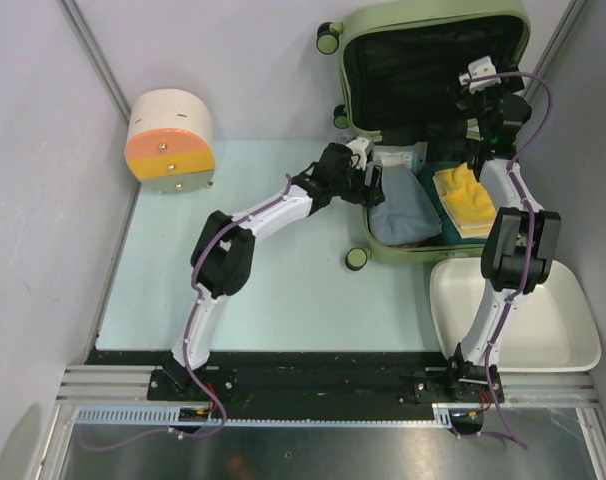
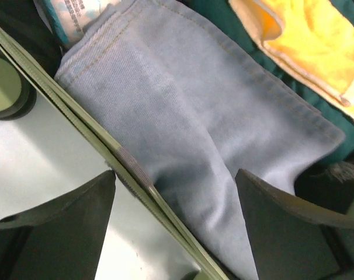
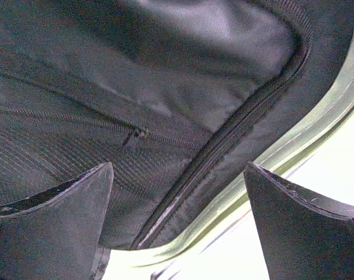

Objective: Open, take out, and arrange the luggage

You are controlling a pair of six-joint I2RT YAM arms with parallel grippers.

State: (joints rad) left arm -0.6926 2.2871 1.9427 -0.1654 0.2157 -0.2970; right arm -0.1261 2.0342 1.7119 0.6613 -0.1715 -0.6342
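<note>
Pale mint table [image 1: 263,290], grey walls all round. The luggage [image 1: 423,18] sits at the far right corner, already unzipped, lid tipped up at the back showing black lining, so I'd say we're at the take-out stage. The olive shell looks hard, with green wheels on its left side. Inside are a folded blue denim piece [image 2: 183,116] and a yellow cloth [image 1: 463,195].

The left gripper [image 2: 176,175] hangs wide open and empty, straddling the case's near-left rim. It probably needs to slide inward, drop and pinch a denim fold. The right gripper [image 3: 178,169] is up by the lid lining, also spread, holding nothing.
</note>
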